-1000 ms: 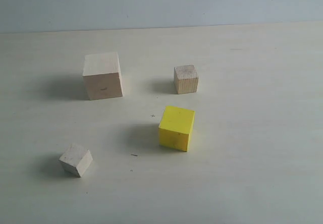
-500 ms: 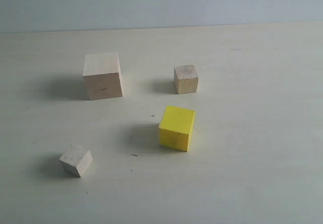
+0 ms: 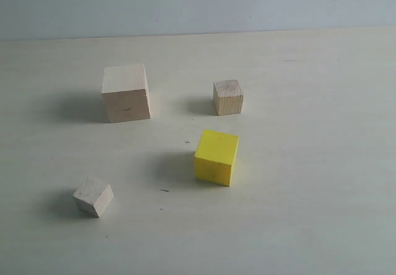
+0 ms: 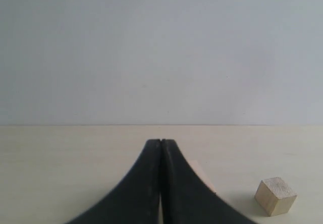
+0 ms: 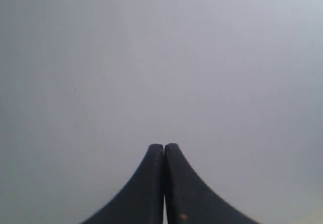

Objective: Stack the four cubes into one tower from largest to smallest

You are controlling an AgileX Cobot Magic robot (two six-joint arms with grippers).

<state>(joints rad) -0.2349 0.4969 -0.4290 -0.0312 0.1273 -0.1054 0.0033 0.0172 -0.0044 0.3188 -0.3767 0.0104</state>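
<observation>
Recently changed: nothing; over the last second all four cubes have kept their places, and neither of my arms has come into the outside view.
Meaning for the task: stacking has not begun. No cube rests on another, so I judge every lift is still ahead.
Containers: none in sight; nothing is held inside anything.
Desk (image 3: 309, 213): carries all four cubes, each well apart from the others.
Large pale cube (image 3: 125, 93): back left in the outside view, flat on the desk, with a small dark mark on its near face; my likely base.
Yellow cube (image 3: 216, 157): near the middle, turned a little.
Tan cube (image 3: 228, 97): toward the back, to the right of the large pale cube.
Smallest cube (image 3: 93, 196): front left, turned corner-on.
Left tool (image 4: 160, 142): fingers pressed together, gripping nothing. A small wooden cube (image 4: 275, 196) lies on the desk beyond it; I cannot tell which one.
Right tool (image 5: 164, 146): fingers likewise pressed together and empty, facing only a blank wall (image 5: 161, 57).
</observation>
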